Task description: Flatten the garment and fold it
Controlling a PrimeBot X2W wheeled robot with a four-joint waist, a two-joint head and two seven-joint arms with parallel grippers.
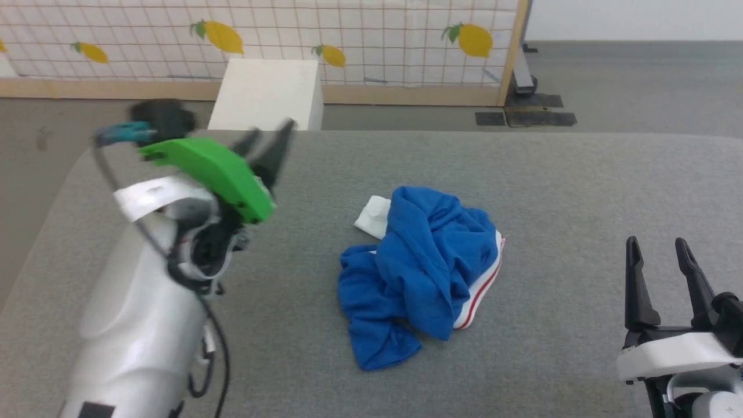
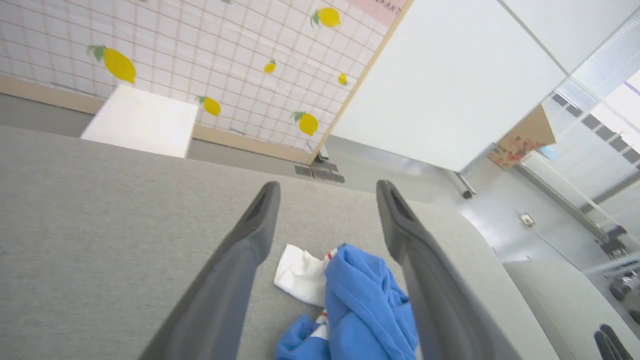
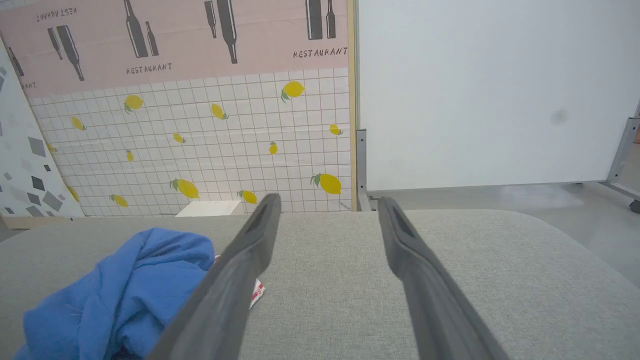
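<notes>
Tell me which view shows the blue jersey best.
The head view: the whole garment lies unobstructed on the grey surface. The left wrist view crops it at the bottom; the right wrist view shows one side, partly behind the right gripper.

The left hand (image 1: 271, 130) has a green cover (image 1: 215, 174), black cable (image 1: 219, 342) and white forearm (image 1: 133, 325); the right hand (image 1: 656, 244), long dark fingers (image 1: 635, 284).

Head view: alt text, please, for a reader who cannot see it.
A crumpled blue jersey with white and red-striped trim lies heaped on a gray padded surface. The left gripper hovers open left of it; the right gripper sits open at lower right.
</notes>
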